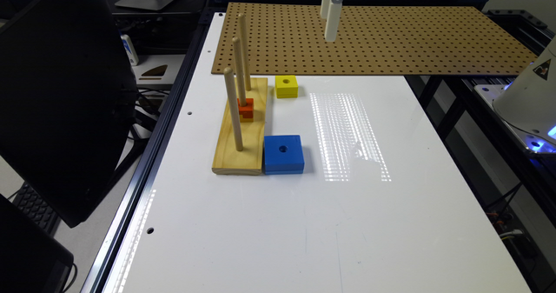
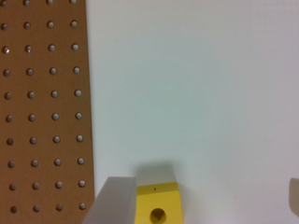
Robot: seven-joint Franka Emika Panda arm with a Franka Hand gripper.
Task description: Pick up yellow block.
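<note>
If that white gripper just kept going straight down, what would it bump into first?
Probably the yellow block: the wrist view shows it between the open gripper's fingers. In the exterior view it hangs over the pegboard, so depth is unclear.

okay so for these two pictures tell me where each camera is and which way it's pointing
Exterior view: off the arm, raised above one end of the white table, looking down its length toward the pegboard; the gripper hangs above the pegboard and a white part of the robot sits at this view's right edge.
Wrist view: on the wrist, facing straight down at the table and pegboard edge; two fingers frame it, spread apart.
Shared: the yellow block, the pegboard and the table.
</note>
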